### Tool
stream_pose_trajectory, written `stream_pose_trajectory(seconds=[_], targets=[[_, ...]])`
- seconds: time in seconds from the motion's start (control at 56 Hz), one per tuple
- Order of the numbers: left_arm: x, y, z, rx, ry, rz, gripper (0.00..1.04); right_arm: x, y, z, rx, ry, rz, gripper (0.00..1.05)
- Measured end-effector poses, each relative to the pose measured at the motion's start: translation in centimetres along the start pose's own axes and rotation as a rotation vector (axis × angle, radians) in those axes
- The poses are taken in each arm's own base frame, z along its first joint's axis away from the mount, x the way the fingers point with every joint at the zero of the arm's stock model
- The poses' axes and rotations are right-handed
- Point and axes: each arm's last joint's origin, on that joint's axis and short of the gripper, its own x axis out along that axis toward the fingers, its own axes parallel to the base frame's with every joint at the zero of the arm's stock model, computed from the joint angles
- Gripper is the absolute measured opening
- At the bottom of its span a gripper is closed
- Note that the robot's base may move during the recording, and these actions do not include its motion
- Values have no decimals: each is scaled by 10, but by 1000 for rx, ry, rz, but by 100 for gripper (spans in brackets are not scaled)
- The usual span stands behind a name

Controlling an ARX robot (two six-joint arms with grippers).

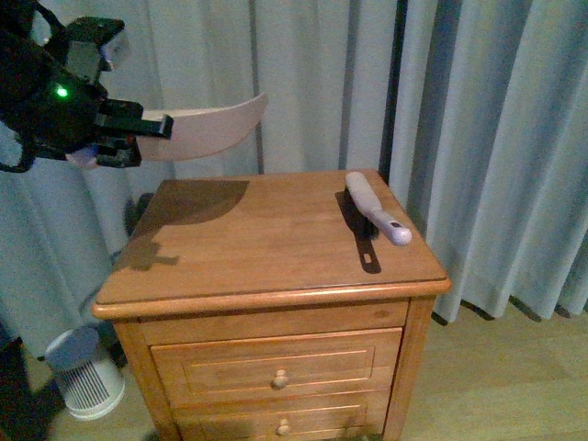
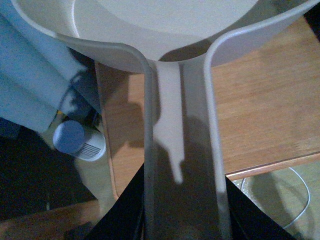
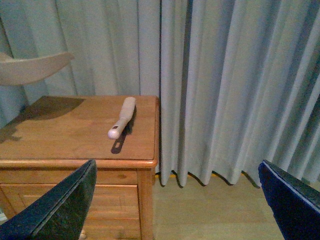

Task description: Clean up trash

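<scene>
Up left, my left pincer (image 1: 138, 138) is clamped on the dustpan (image 1: 209, 129) — pale, smooth, curved rim; my right pincer (image 3: 177, 170) gapes — empty.

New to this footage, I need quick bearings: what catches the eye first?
A pale dustpan hangs above the wooden nightstand's back left corner, the left gripper's jaws shut on its handle. A white-handled brush lies alone on the top near its back right corner; no crumpled paper shows.

One dustpan (image 1: 207, 129), one brush (image 1: 375, 208), one nightstand (image 1: 257, 248), two drawers (image 1: 276, 363).
</scene>
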Motion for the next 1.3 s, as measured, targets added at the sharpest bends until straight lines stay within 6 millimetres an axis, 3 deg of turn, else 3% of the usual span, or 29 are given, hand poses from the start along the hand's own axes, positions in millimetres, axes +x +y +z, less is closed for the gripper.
stream_pose_trajectory(seconds=[0.268, 0.446, 0.625, 0.786, 1.089, 1.304], targets=[[-77, 19, -12, 42, -129, -10, 27, 0, 0, 0, 0, 0, 0, 98], [-132, 41, -31, 46, -201, 9, 27, 0, 0, 0, 0, 0, 0, 98], [-185, 49, -54, 61, -258, -10, 27, 0, 0, 0, 0, 0, 0, 98], [-225, 43, -74, 57, -287, -65, 27, 0, 0, 0, 0, 0, 0, 98], [-306, 8, -107, 95, -377, -186, 27, 0, 0, 0, 0, 0, 0, 98], [-329, -4, -127, 83, -418, -162, 27, 0, 0, 0, 0, 0, 0, 98]])
